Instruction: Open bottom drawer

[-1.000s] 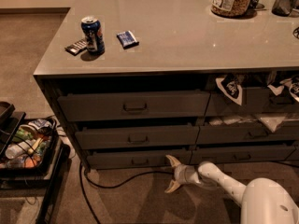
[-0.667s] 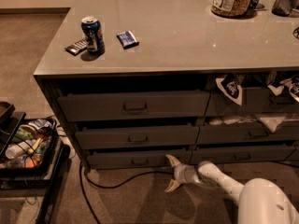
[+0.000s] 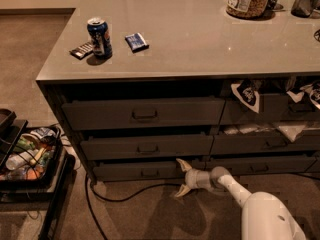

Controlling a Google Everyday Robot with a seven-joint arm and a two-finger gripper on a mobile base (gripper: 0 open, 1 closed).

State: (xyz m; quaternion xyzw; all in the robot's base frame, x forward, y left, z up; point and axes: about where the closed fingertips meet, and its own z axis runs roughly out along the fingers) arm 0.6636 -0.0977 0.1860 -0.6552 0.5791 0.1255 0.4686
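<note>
Dark-grey bottom drawer (image 3: 125,171) sits lowest in the left stack, just above the carpet (image 3: 135,214). The gripper (image 3: 179,178) hangs low with its fingers spread wide, by the drawer's right end and to the right of the small handle (image 3: 149,173). I'd slide left, hook a finger behind that handle, then pull straight out and keep it level.

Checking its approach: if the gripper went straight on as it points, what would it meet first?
The gripper, open and low, points left. It would likely meet the bottom drawer front near its handle, though depth is unclear and it may pass just in front.
</note>
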